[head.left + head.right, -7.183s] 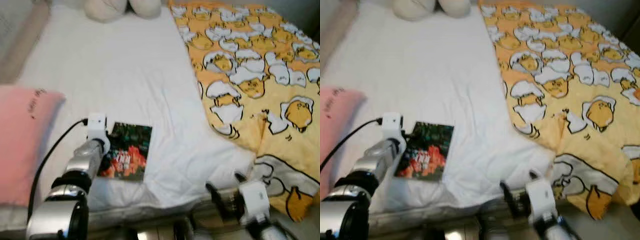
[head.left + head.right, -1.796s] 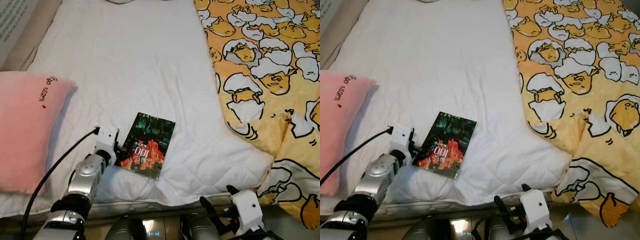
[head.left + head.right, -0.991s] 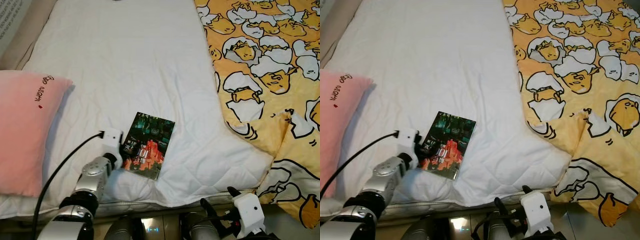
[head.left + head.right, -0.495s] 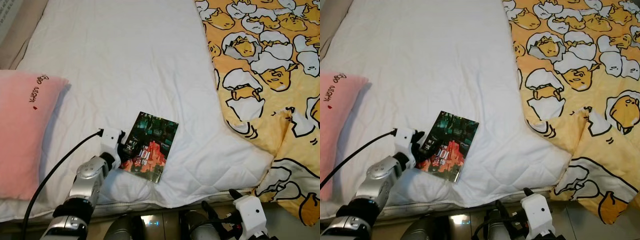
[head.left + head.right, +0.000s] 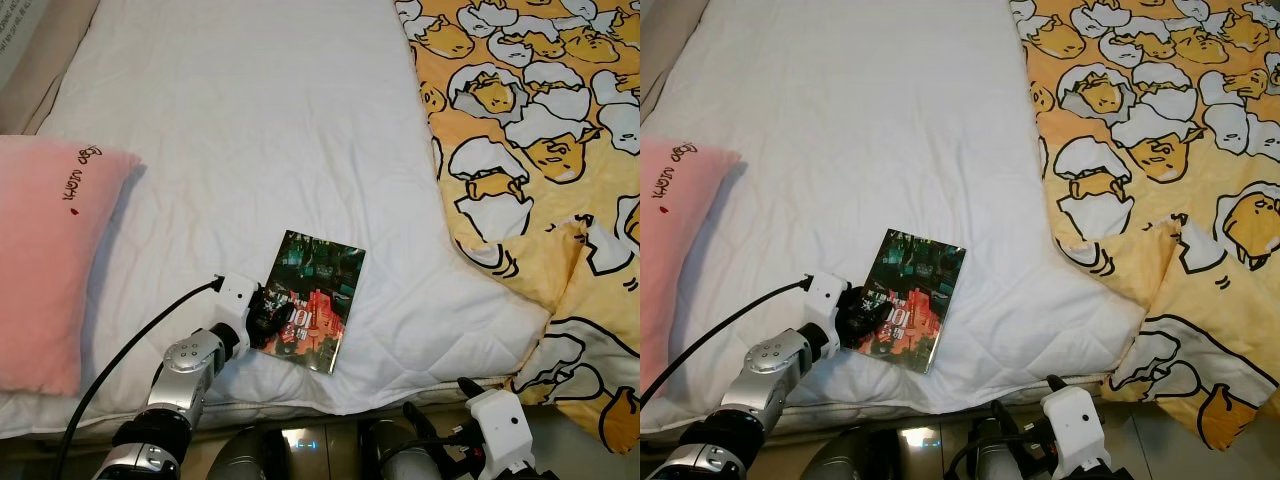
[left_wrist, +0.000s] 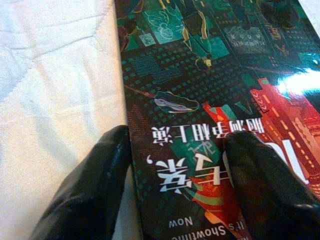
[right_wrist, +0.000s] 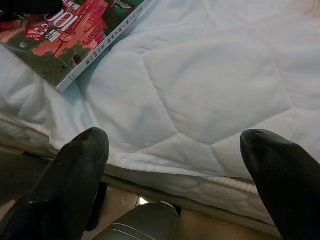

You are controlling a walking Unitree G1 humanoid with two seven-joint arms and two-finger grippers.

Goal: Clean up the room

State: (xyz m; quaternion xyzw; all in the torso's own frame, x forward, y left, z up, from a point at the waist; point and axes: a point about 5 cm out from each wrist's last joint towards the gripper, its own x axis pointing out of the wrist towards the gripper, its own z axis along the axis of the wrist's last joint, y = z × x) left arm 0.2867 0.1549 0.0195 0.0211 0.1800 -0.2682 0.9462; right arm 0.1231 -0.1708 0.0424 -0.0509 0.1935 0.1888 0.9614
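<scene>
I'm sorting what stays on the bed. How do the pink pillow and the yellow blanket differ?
The pink pillow is plain apart from small dark lettering; the yellow blanket is covered in cartoon egg figures. The pillow lies flat at the robot's left; the blanket sprawls rumpled on the right, its corner spilling over the mattress edge. Both rest on the white mattress.

The robot's left arm reaches forward, its left gripper (image 5: 268, 318) low with its two black fingers (image 6: 92, 187) spread apart. The right arm hangs at the near edge, the right gripper (image 7: 175, 175) with its fingers held wide.
</scene>
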